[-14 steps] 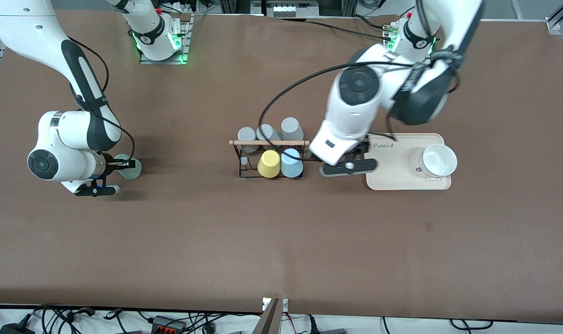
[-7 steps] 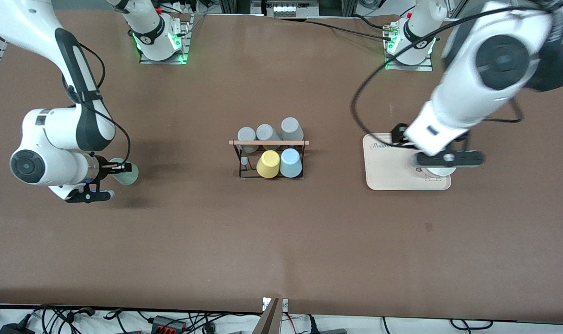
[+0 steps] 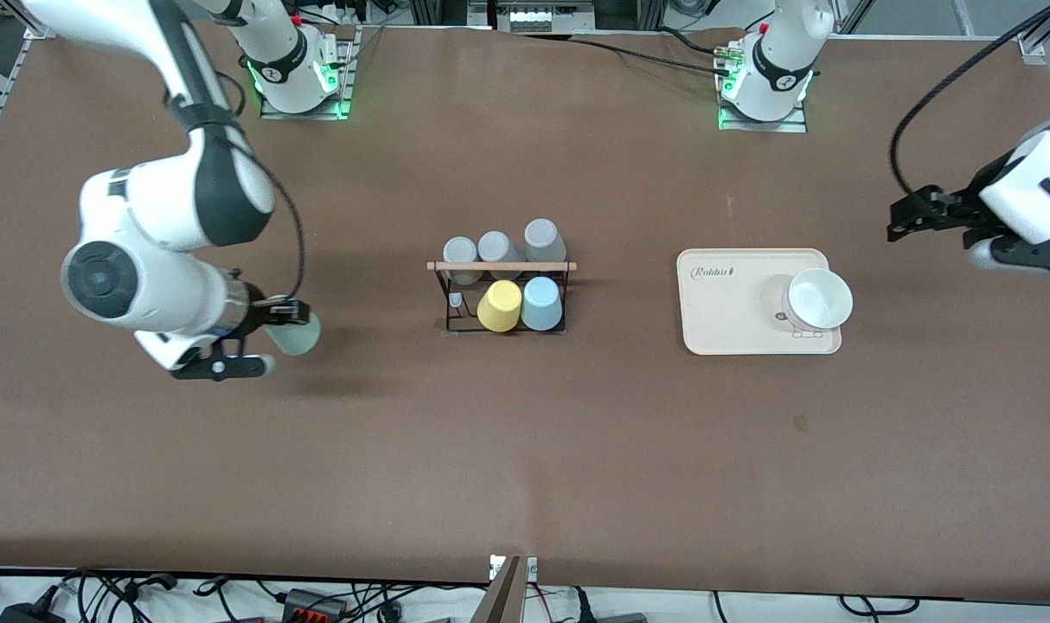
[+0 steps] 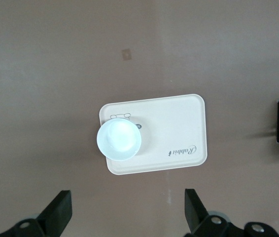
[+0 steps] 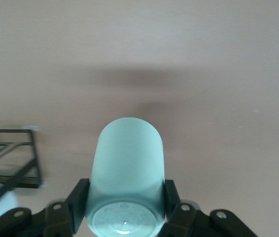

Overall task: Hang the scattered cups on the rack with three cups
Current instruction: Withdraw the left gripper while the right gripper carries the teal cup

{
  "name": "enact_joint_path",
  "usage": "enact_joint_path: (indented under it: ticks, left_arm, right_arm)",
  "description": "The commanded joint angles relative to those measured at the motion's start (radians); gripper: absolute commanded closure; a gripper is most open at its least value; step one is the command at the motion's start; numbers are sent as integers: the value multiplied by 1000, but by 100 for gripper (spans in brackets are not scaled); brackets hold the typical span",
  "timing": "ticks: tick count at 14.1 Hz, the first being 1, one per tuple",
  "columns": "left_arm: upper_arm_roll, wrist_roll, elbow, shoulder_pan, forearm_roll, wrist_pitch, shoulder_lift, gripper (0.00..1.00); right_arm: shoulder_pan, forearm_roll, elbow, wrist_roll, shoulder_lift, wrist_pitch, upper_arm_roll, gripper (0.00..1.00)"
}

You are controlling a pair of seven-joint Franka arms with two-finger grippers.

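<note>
My right gripper (image 3: 281, 327) is shut on the pale mint-green cup (image 3: 304, 336) and holds it upside down above the table, between the right arm's end and the rack. In the right wrist view the fingers (image 5: 171, 192) clamp the cup (image 5: 127, 158) near its base. The black wire rack (image 3: 501, 266), with a wooden rod on top, stands mid-table and shows in the right wrist view (image 5: 11, 158). The light blue cup (image 3: 542, 303) sits upside down on it. My left gripper (image 3: 1018, 257) is open and empty, high over the left arm's end of the table; its fingers (image 4: 60, 207) are spread wide.
A yellow cup (image 3: 501, 305) sits on the rack beside the blue one. Three grey cups (image 3: 495, 247) sit on the rack's row farther from the front camera. A cream tray (image 3: 733, 337) with a white bowl (image 3: 819, 298) lies toward the left arm's end, also in the left wrist view (image 4: 179, 123).
My left arm swung away from the rack, across the tray, to the left arm's end of the table. My right gripper moved the mint-green cup toward the rack.
</note>
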Motion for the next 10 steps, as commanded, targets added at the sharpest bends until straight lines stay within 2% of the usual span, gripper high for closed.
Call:
enact_joint_path:
  ticks: [1,5,10]
  left_arm:
    - [25,5,-92,-21,-13,52,-65,0]
    - [27,43,-88,-23,-11,48,-70,0]
    - [18,62,-66,-14,-10,0,-67,0]
  right_arm:
    - [59,39,69,82,12,-35,-3,76]
    - [108,169,97,170,9,-41,-3,76]
    - [214,180,140,457,50,11,-3,76]
